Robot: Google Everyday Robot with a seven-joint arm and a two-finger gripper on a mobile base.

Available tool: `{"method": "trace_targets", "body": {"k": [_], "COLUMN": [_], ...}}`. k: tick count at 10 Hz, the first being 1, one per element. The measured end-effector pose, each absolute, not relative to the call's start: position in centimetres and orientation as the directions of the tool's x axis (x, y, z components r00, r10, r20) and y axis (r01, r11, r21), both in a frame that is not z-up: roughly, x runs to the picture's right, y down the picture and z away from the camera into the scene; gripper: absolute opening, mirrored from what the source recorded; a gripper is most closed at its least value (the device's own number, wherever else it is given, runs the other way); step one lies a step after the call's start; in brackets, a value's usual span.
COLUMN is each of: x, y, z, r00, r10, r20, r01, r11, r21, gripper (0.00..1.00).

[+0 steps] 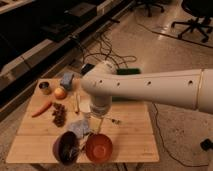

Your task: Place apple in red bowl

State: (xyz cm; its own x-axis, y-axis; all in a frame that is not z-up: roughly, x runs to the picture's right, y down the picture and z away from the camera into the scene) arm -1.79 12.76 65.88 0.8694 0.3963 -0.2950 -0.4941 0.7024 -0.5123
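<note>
Above the middle of the tabletop (135, 135) my claw (97, 121) hangs spread and empty, since the apple (60, 93) lies far left (just beyond the carrot (41, 108)) and the red bowl (99, 147) sits at the near edge.

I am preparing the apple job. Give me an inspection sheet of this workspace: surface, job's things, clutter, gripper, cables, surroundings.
Surface: light wooden table, carrying all items.
Job's things: small yellow-orange apple at the far left, untouched; glossy orange-red bowl at the near edge, empty.
Clutter: long orange carrot, dark grape cluster, dark purplish-brown bowl beside the red one, small metal can, blue block.
Gripper: two-finger gripper open, holding nothing, hanging over the table's middle, apart from the apple.
Cables: black cables on the floor behind the table.
Surroundings: black office chairs behind, at right; long bench at left.
</note>
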Motion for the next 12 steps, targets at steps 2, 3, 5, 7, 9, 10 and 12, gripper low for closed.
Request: {"method": "trace_targets", "body": {"k": [2, 3, 5, 7, 9, 10, 12], "x": [-1.3, -0.3, 0.1, -0.1, 0.1, 0.0, 0.0], "y": [12.4, 11.5, 11.3, 11.3, 11.3, 11.3, 11.3], "z": [65.7, 65.1, 64.8, 64.8, 64.9, 64.9, 64.9], "r00": [0.826, 0.83, 0.831, 0.833, 0.831, 0.832, 0.833], "r10": [0.489, 0.491, 0.491, 0.489, 0.491, 0.49, 0.489], "r20": [-0.28, -0.264, -0.261, -0.259, -0.261, -0.26, -0.26], "r01": [-0.563, -0.558, -0.556, -0.553, -0.556, -0.554, -0.554], "r11": [0.719, 0.728, 0.727, 0.728, 0.727, 0.727, 0.728], "r21": [-0.408, -0.399, -0.402, -0.404, -0.403, -0.405, -0.405], "gripper": [0.8, 0.8, 0.8, 0.8, 0.8, 0.8, 0.8]}}
